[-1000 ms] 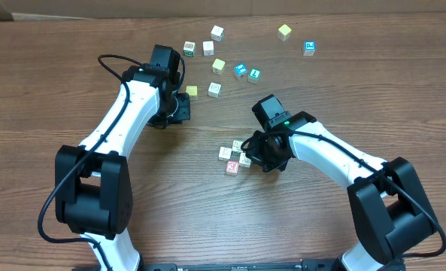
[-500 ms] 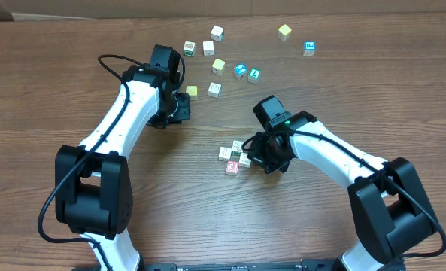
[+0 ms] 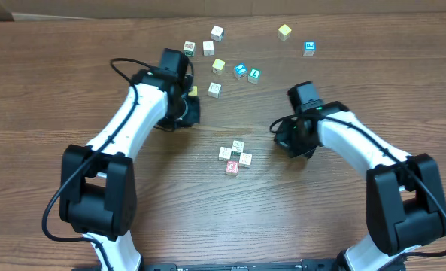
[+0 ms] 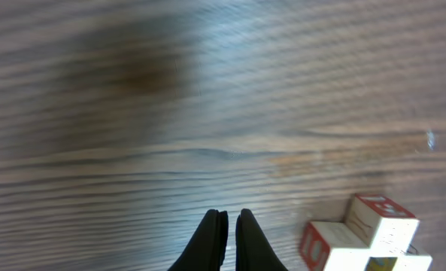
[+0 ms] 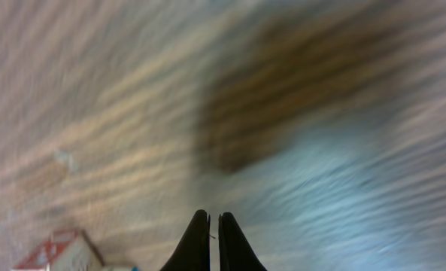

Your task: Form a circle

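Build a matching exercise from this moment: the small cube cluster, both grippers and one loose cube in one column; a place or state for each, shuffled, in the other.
Things:
1. the circle
2. left gripper
3. right gripper
4. blue-faced cube

Places or states:
A. farthest right of the scattered cubes
B. shut, to the right of the circle, apart from it
C. tight cluster with one red-printed face
D. shut, close beside the scattered cubes

Pairs: 1-C, 2-D, 3-B, 4-A
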Tool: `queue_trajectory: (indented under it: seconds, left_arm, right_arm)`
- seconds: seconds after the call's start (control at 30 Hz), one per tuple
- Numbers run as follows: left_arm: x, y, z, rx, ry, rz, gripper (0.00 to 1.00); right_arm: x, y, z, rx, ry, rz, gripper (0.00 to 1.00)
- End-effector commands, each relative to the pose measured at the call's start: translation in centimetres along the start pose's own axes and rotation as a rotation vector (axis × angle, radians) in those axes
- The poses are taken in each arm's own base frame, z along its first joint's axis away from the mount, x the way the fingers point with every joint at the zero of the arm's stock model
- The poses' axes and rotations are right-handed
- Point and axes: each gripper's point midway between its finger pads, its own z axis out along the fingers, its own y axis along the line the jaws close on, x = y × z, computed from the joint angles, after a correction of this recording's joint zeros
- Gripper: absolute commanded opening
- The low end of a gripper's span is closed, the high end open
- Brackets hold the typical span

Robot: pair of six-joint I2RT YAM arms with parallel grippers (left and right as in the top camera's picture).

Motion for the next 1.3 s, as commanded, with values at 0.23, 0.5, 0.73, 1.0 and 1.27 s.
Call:
queue_trajectory:
  seconds: [0.23,0.5,0.73,1.0,1.27]
  left_arm:
    - [3.1,-3.4,2.0,-0.012,0.057,0.048,0.04]
    - [1.5,-4.9,2.2,0.017,-0.022,0.075,0.04]
    - [2.4,-6.8,2.6,0.028,-0.02,0.095,0.04]
    - [3.0,-7.6,3.3,0.033,-0.028,0.104,0.04]
    - [3.7,-7.7,3.4,0.038,-0.001,0.103,0.04]
  right_arm:
    - [-5.2,-5.3,-0.9,0.025,-0.071,0.16,0.04]
    - [-7.3,-7.1,-1.3,0.066,-0.148,0.197,0.16]
    - [-9.2,-8.8,-2.0,0.165,-0.262,0.2,0.49]
    - [-9.2,-8.9,-2.0,0.168,-0.264,0.201,1.0]
    - [-9.2,-8.9,-2.0,0.168,-0.264,0.201,1.0]
